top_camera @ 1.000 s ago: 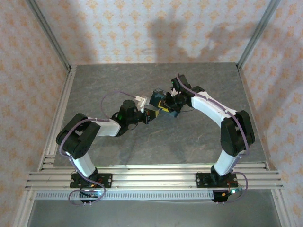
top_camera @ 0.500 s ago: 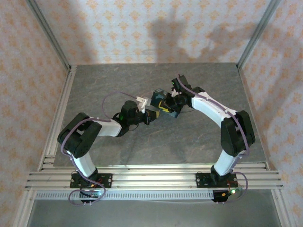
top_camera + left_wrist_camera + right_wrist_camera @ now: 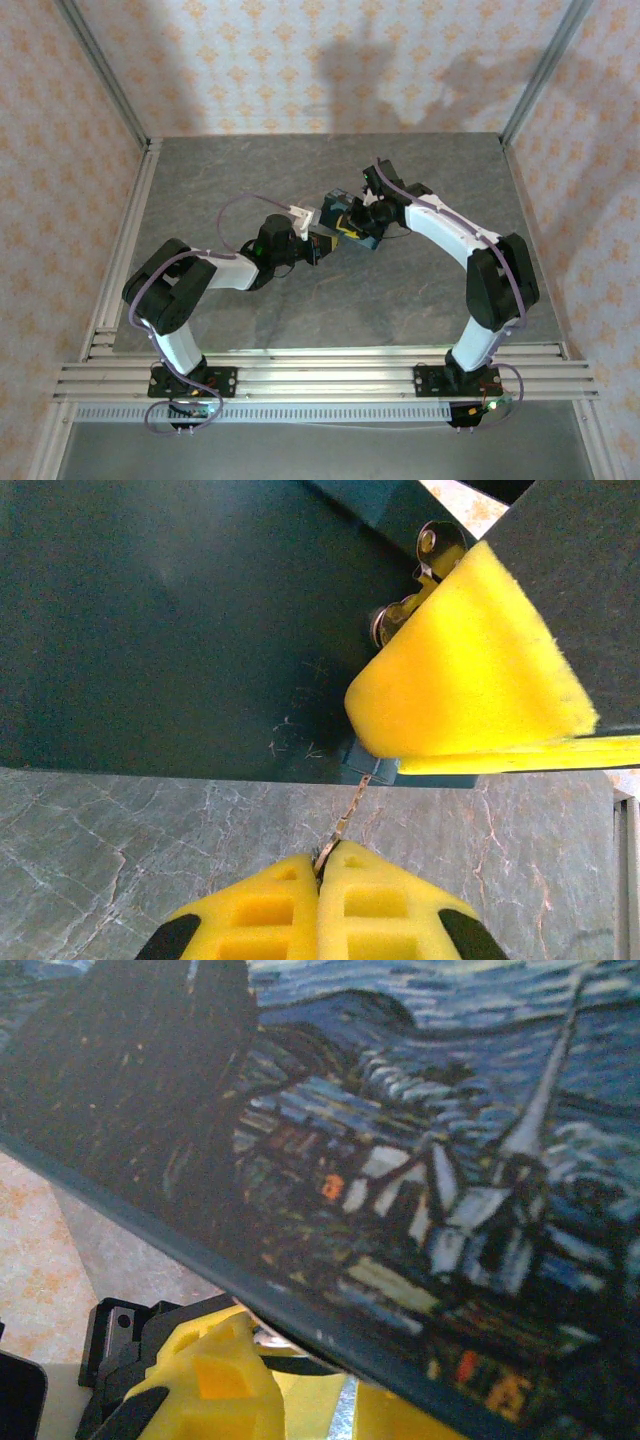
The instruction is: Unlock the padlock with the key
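Both arms reach inward and meet mid-table [image 3: 250,180], wrists bent toward each other. The left gripper [image 3: 320,872] has its yellow pads pressed tight on the key [image 3: 345,815] — the toothed blade juts straight ahead of the tips, up to the padlock [image 3: 358,762]. That blue corner peeps from the right gripper [image 3: 352,228], which pinches it. Right at its fingers, held up in the air, is the Starry-Night tin [image 3: 400,1160] — its inside hidden.
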